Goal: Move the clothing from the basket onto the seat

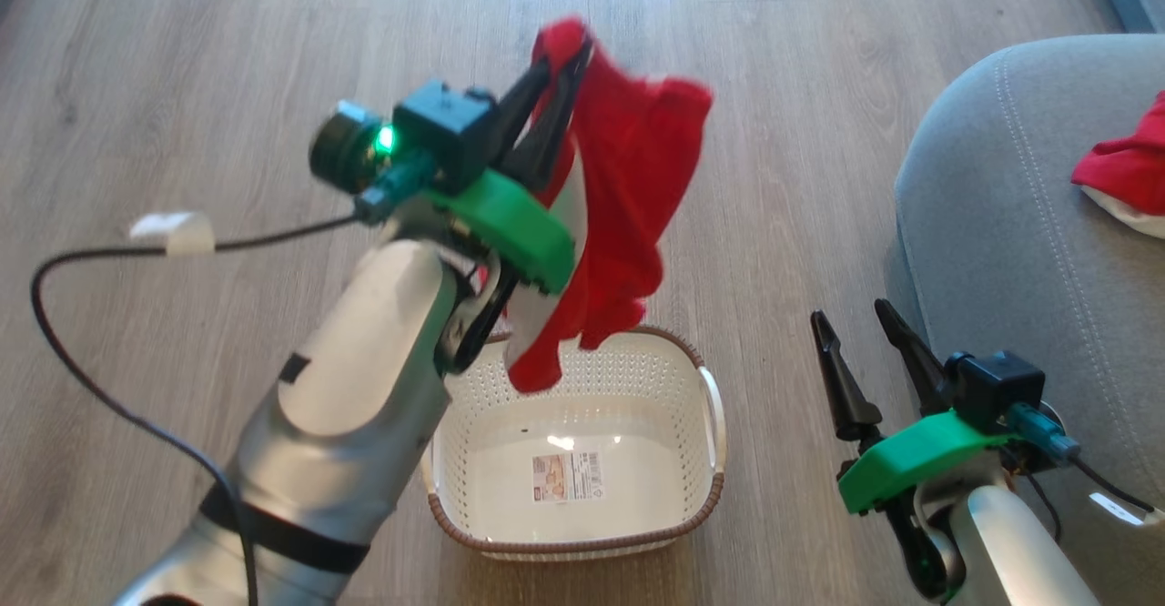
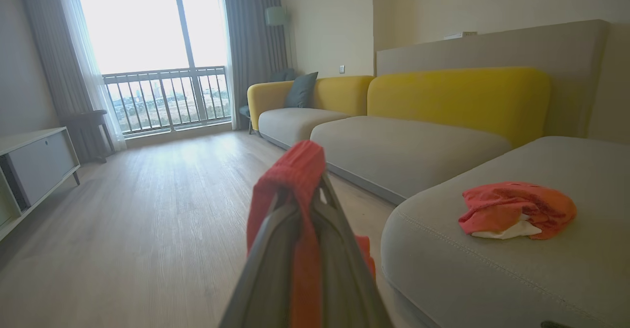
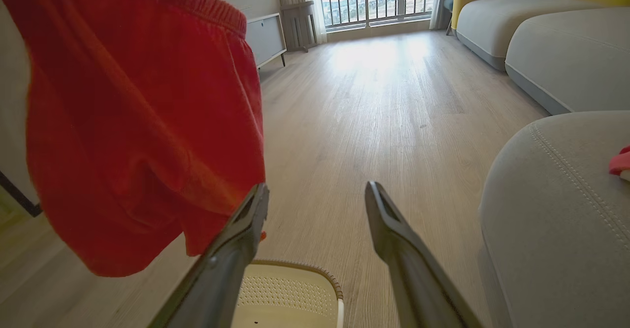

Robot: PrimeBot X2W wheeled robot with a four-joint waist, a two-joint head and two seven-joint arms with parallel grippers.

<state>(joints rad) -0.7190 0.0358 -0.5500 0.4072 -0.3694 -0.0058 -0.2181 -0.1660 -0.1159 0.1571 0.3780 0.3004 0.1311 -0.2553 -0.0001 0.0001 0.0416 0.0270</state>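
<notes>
Clothing (image 1: 637,178) hung just above the near basket (image 1: 637,369). Pinched at a fold by the left jaws, which were pressed together, the red fabric drooped limp. It looked light and soft, and unlikely to slip from a grip on bunched fabric or the waistband. Right of the basket the right jaws stood spread, holding nothing. Farther right, a second red piece (image 1: 1124,169) lay on the grey seat (image 1: 992,224).
</notes>
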